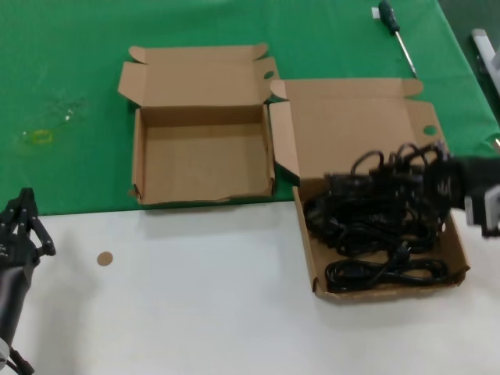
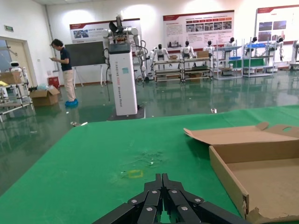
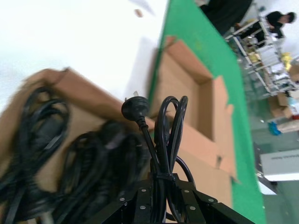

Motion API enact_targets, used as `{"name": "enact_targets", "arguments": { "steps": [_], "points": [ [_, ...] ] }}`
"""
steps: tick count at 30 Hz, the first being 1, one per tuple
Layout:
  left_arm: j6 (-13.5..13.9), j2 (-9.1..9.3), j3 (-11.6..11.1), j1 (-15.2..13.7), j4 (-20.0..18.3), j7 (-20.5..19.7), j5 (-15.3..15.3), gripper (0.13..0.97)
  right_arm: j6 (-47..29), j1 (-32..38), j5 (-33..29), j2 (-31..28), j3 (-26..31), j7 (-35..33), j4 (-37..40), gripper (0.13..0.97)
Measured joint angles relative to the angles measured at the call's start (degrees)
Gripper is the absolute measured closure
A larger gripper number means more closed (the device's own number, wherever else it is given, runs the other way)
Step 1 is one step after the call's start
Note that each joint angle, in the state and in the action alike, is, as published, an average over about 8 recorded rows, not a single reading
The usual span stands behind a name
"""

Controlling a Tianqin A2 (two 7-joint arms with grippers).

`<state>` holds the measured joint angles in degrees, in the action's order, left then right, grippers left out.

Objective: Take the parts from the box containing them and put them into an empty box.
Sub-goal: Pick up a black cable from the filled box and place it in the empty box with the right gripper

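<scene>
From the head view we see the wider box (image 1: pixel 363 129) on the right of the tabletop (image 1: pixel 195 297), its lid folded back, with a tangle of black power cords (image 1: pixel 375 226) filling it. The right gripper (image 1: pixel 461 183) reaches in from the right over the box's far side, with cord loops bunched at its tip. The narrower empty box (image 1: pixel 203 164) sits just to the left on the green cloth (image 1: pixel 70 70), nearly touching the full one. The left gripper (image 1: pixel 22 226) waits at the tabletop's near left edge, well apart from both boxes. A screwdriver (image 1: pixel 394 31) lies on the cloth beyond the boxes.

In the left wrist view, we see the left gripper (image 2: pixel 161 198) with its fingers drawn together on nothing, facing the cloth and a corner of the empty box (image 2: pixel 252 163). Posters hang on the hall's far wall; their writing is too small for us to read.

In the right wrist view, the right gripper (image 3: pixel 161 193) has its fingers clamped on one cord bundle (image 3: pixel 163 135), taken at the tie around its middle, with the plug (image 3: pixel 134 108) standing clear above the rest of the cords (image 3: pixel 70 158). We judge these cords light, soft and rubbery. Loops may snag on neighbours, so the tied waist seems the best hold. We see no labels on the cords or boxes.
</scene>
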<state>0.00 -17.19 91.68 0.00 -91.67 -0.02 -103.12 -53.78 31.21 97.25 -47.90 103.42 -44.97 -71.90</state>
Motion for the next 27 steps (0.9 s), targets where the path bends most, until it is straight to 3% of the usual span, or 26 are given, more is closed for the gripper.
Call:
{"name": "enact_targets", "arguments": {
  "steps": [11,27],
  "points": [
    [0.0,0.00,0.0,0.0,0.0,0.0,0.0,0.945,1.5,5.8,-1.5,3.5,1.8,6.4,-1.0,0.878],
    [0.0,0.00,0.0,0.0,0.0,0.0,0.0,0.945,6.6,12.4,-7.4,16.1,9.2,9.9,1.2,0.879]
  ]
}}
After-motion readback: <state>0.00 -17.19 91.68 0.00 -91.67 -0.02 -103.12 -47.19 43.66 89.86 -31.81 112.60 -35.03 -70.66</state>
